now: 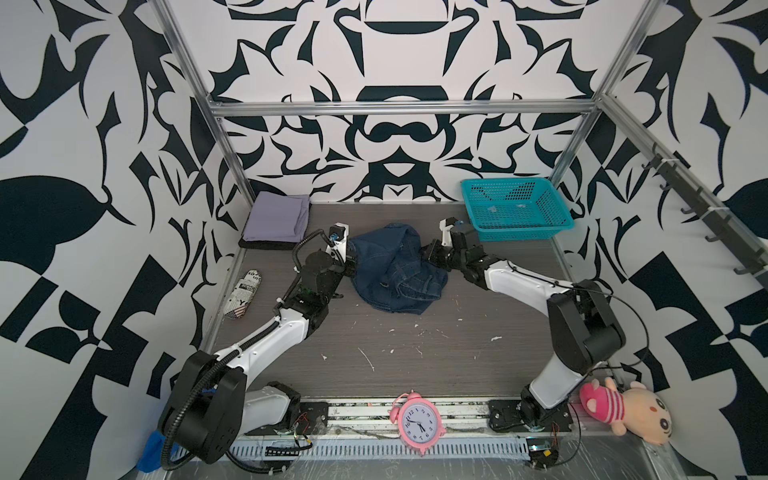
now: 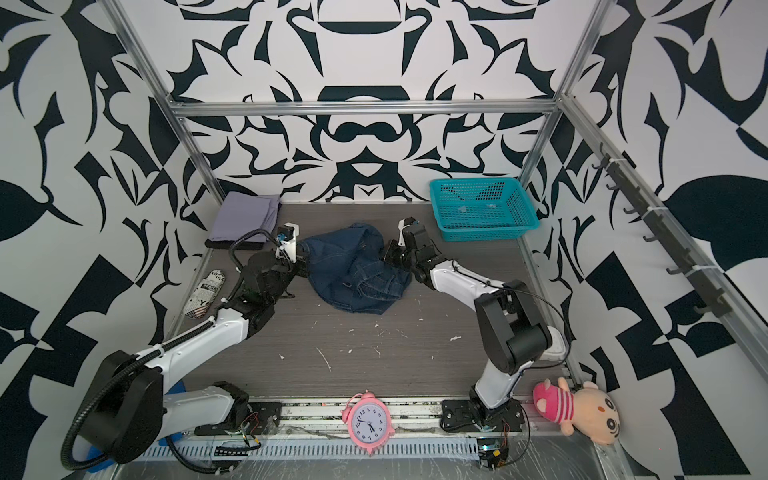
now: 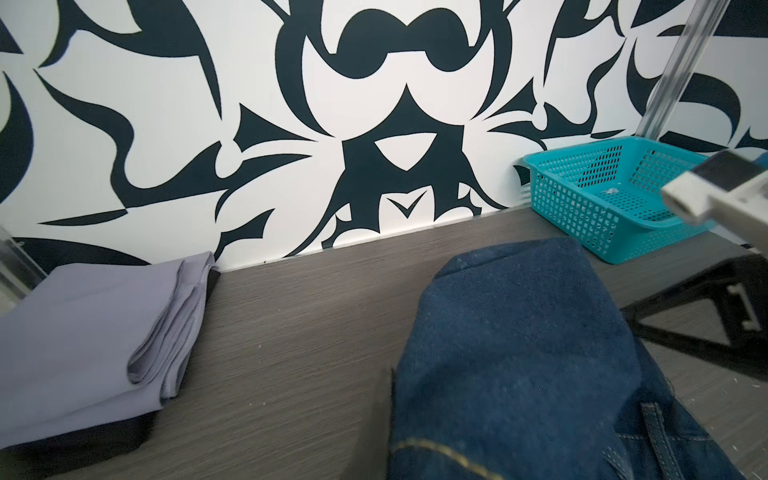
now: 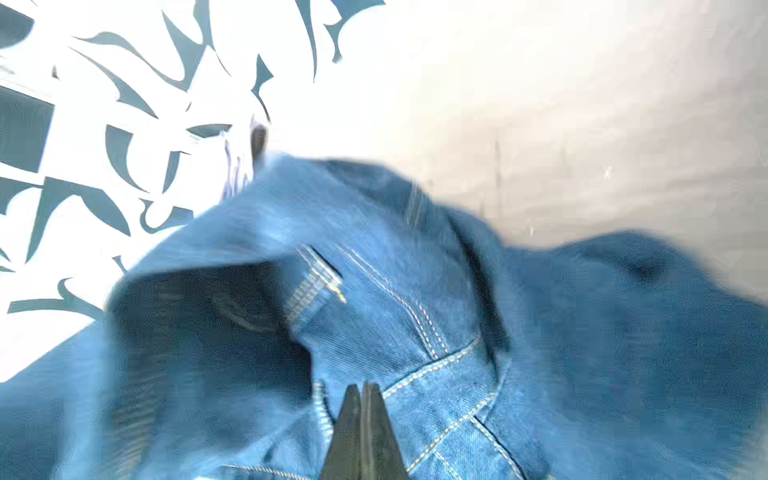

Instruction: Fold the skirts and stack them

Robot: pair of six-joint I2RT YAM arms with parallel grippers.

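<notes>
Front rail: pink clock [image 1: 417,424]. Mid-table [image 1: 415,357]: denim skirt [image 1: 395,270] in a crumpled heap between the two arms. Left gripper [image 1: 352,261] is clenched on its left edge, the cloth draping up over the jaws. Right gripper [image 4: 361,388] is shut on nothing at its right edge. Far left corner: lavender skirt [image 1: 276,218], folded, lying on the black skirt [image 1: 266,245]. Far right: teal basket [image 1: 515,208].

Both arms reach in from six o'clock, elbows bent, wrists raised well over the surface. Left pincer [image 1: 351,261] sits at nine o'clock of the denim skirt [image 1: 395,270], clamped on its cloth. Right pincer [image 4: 361,390] is at three o'clock, tips pressed together.
</notes>
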